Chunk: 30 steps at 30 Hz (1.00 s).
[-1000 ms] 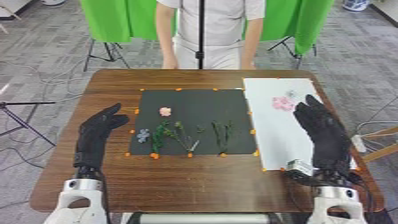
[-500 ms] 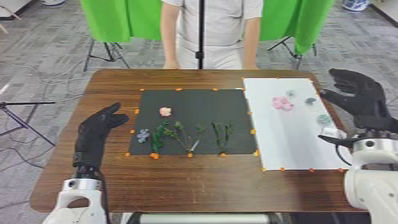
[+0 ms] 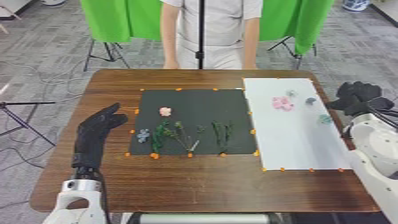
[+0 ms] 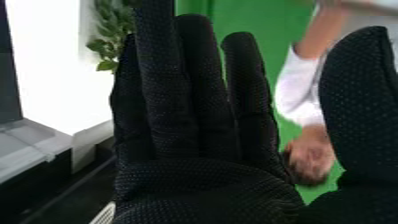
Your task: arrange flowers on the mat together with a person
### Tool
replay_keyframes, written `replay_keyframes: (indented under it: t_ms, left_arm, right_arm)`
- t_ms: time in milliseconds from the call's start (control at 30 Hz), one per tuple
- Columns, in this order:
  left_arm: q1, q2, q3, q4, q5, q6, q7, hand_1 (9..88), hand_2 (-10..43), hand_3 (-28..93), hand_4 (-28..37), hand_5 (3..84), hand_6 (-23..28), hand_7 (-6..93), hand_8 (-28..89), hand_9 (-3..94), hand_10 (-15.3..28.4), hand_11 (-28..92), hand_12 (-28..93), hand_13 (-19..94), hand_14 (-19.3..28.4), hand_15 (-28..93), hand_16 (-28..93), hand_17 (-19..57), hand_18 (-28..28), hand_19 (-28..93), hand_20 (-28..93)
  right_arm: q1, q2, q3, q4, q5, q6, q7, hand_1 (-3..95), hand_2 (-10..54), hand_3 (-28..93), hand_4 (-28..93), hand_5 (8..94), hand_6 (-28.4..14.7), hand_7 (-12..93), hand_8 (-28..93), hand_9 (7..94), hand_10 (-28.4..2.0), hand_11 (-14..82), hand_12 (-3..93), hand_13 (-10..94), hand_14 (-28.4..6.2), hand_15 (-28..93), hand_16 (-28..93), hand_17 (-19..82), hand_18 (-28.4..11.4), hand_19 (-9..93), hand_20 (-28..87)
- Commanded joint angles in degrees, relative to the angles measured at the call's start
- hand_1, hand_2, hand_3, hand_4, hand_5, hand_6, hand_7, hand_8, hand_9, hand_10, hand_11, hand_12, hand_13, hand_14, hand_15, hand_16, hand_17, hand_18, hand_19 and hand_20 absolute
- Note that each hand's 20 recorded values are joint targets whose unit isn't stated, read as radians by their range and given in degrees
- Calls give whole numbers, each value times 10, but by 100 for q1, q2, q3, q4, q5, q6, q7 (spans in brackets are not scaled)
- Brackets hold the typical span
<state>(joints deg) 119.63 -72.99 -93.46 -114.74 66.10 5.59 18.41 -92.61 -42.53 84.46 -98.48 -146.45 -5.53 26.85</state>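
Note:
In the head view my right hand (image 3: 359,96) is at the table's right edge, beside the white sheet (image 3: 293,145). My left hand (image 3: 96,131) is held left of the dark mat (image 3: 197,105), fingers bent. On the mat lie a pale pink flower (image 3: 165,111), a grey-blue flower (image 3: 143,135) and several green stems (image 3: 221,136). The white sheet holds a pink flower (image 3: 282,103) and small grey-green pieces (image 3: 325,119). In the right wrist view my right hand (image 4: 200,175) has its fingers straight, thumb apart, holding nothing.
Orange tabs (image 3: 155,156) line the edges of mat and sheet on the brown table (image 3: 204,185). A person (image 3: 213,35) stands across the table, arms down, behind a thin black pole (image 3: 201,50). Green cloth (image 3: 302,25) hangs behind.
My right hand has moved from over the white sheet out to the right, past the table's edge, and turned. The left hand and the flowers have stayed put.

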Motion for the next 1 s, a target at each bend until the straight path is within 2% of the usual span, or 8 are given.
replay_keyframes:
  t_ms: [33, 67, 200, 567, 733, 867, 933, 1000]
  left_arm:
    - [44, -50, -3, -14, 36, -40, -76, 244, 14, 683, -213, 503, 42, 136, -53, 505, 143, 233, 161, 415, 188, 229, 19, 104, 127, 83, 214]
    - [50, -52, -3, -16, 36, -30, -83, 244, 14, 683, -213, 503, 42, 136, -53, 505, 143, 233, 161, 415, 188, 229, 19, 104, 127, 83, 214]
    - [70, -48, -10, -22, 27, -36, -96, 245, 13, 684, -213, 503, 43, 137, -53, 505, 144, 232, 160, 415, 189, 231, 20, 104, 127, 84, 214]
    - [136, -71, -50, -34, 14, 12, -139, 245, 13, 684, -212, 503, 44, 135, -52, 504, 144, 234, 161, 415, 189, 232, 19, 103, 127, 83, 213]
    - [113, -97, -29, -23, 25, -20, -144, 245, 13, 685, -213, 503, 44, 135, -52, 504, 143, 233, 161, 415, 188, 232, 19, 102, 127, 83, 213]
    - [109, -105, -40, -27, 32, -23, -134, 247, 13, 684, -212, 503, 43, 135, -52, 505, 143, 233, 160, 414, 188, 233, 20, 102, 127, 82, 212]
    - [109, -96, -51, -32, 24, -2, -142, 247, 14, 684, -212, 503, 43, 136, -52, 506, 143, 233, 161, 415, 188, 232, 19, 102, 126, 82, 212]
    - [122, -85, -74, -35, 24, -1, -127, 245, 13, 685, -213, 503, 43, 137, -52, 506, 143, 233, 160, 415, 189, 233, 19, 102, 126, 82, 212]
  right_arm:
    - [308, 34, -168, 238, 459, -568, 77, 307, -95, 700, -283, 603, 34, 135, -98, 720, -122, 152, 186, 731, -94, 215, 291, 340, -135, 298, 432]
    - [374, 26, -225, 255, 470, -755, 163, 306, -95, 700, -283, 602, 34, 134, -97, 722, -122, 151, 185, 732, -93, 215, 292, 341, -135, 299, 433]
    - [483, -20, -337, 377, 572, -942, 175, 304, -95, 686, -283, 591, 30, 128, -95, 737, -115, 141, 172, 747, -92, 213, 285, 351, -144, 316, 442]
    - [569, -172, -741, 595, 322, -795, 113, 310, -95, 714, -282, 596, 38, 134, -94, 772, -105, 126, 161, 769, -83, 226, 288, 347, -146, 313, 435]
    - [513, -249, -889, 672, 261, -580, 77, 344, -95, 716, -282, 615, 51, 150, -99, 793, -101, 129, 161, 786, -74, 234, 297, 347, -143, 307, 431]
    - [462, -275, -1011, 724, 187, -174, 222, 421, -95, 719, -280, 677, 77, 182, -124, 821, -88, 141, 164, 810, -61, 240, 325, 353, -137, 301, 439]
    - [431, -295, -1041, 751, 199, 75, 293, 483, -95, 685, -280, 707, 80, 188, -45, 844, -77, 100, 219, 822, -55, 228, 388, 357, -134, 300, 447]
    - [407, -296, -1030, 730, 249, 149, 323, 554, -95, 622, -279, 750, 78, 189, -19, 880, -68, 49, 271, 832, -40, 206, 456, 362, -130, 296, 453]
